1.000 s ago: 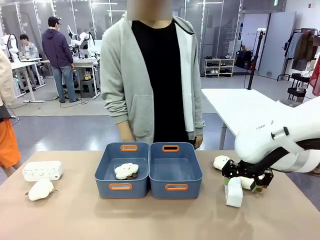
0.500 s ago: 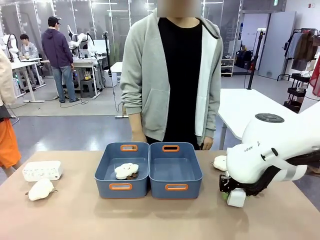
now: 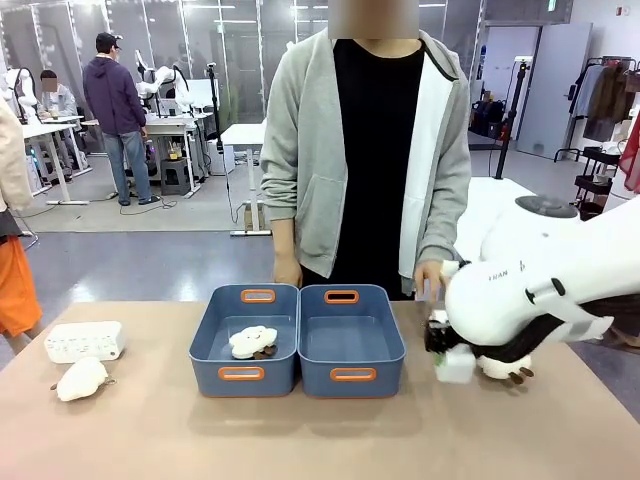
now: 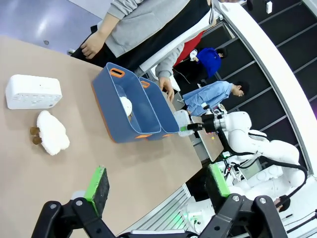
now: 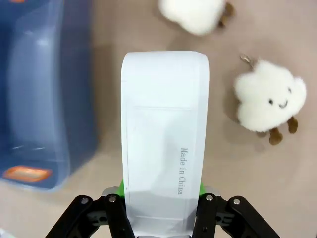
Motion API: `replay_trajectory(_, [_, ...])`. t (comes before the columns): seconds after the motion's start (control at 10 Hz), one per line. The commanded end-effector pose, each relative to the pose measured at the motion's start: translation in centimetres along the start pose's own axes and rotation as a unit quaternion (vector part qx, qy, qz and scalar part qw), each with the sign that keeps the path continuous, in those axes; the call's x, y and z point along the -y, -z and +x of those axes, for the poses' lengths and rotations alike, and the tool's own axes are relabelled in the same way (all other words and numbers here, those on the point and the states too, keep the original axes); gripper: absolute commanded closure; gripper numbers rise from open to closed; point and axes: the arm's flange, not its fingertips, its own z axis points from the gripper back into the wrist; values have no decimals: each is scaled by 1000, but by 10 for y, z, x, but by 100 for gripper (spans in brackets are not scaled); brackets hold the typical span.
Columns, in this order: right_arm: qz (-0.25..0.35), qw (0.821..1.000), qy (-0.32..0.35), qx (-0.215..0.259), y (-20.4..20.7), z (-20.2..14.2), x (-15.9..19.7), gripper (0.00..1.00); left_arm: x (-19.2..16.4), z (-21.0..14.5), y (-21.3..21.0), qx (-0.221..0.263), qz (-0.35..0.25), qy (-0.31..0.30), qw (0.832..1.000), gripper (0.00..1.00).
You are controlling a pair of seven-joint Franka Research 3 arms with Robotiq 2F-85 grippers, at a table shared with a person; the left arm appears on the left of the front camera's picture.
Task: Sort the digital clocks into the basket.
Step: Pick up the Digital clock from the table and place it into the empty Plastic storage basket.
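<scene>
**Grip confirmed, right side**

Your right gripper (image 5: 161, 194) is clenched on one digital clock (image 5: 163, 124). Its long axis points straight out from the jaws (printed back facing the wrist camera), just beside the blue basket (image 5: 39, 99). Your left gripper (image 4: 158, 186) stands released. The second clock (image 3: 85, 341) lies flat, well apart.

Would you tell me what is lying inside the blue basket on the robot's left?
A cream plush toy with brown parts lies on the floor of the left basket. The floor strip just behind its near wall is hidden in the front view.
</scene>
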Motion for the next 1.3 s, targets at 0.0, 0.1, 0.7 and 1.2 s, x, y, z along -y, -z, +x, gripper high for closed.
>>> replay_trajectory(0.0, [76,994,-68,39,-44,-18,-26,63,0,2,-2,9,-12,7,1000,0])
replay_trajectory(0.1, [108,988,-95,55,-56,-20,-46,63,0,2,-2,9,-12,7,1000,0])
replay_trajectory(0.7, [121,978,-134,110,11,11,-122,63,0,2,-2,9,-12,7,1000,0])
replay_trajectory(1.2, [122,979,-128,103,14,7,-117,0,0,2,-2,9,-12,7,1000,0])
